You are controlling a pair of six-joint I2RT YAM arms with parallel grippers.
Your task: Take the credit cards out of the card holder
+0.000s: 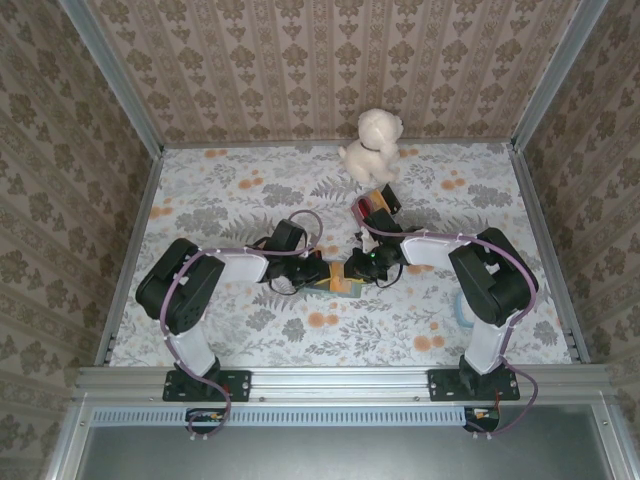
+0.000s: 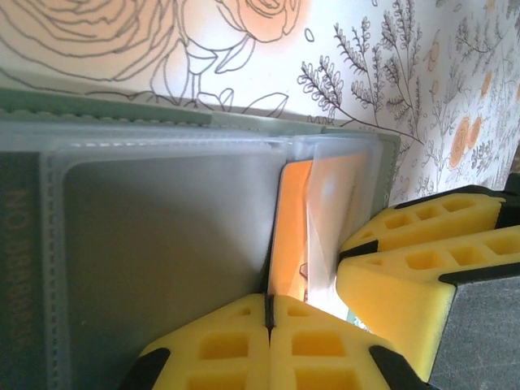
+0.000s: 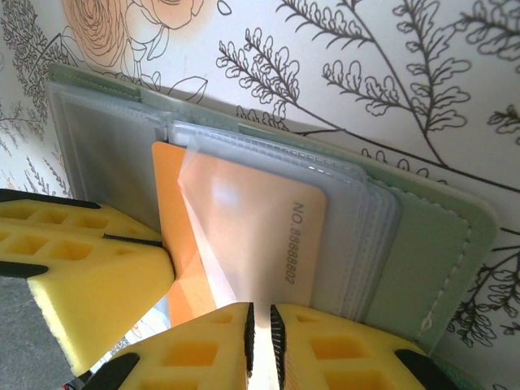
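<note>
Sage-green card holder (image 3: 422,244) between left pincer (image 2: 268,325) and right pincer (image 3: 260,329).

We find the card holder (image 1: 335,281) at the middle of the table (image 1: 230,190), the left gripper (image 1: 316,273) at its left and the right gripper (image 1: 356,270) at its right. A card (image 3: 172,183) sits in it. Behind lies a block (image 1: 378,207), with a plush dog (image 1: 372,145) at the table's far edge.

A robot test cell, this one, a lab rig posing as a home: aluminium rails (image 1: 330,378) are framing papered walls (image 1: 300,70), a floral cloth (image 1: 240,190) is lying under the right gripper (image 1: 352,272), and a plush dog (image 1: 372,145) is sitting well beyond it.
</note>
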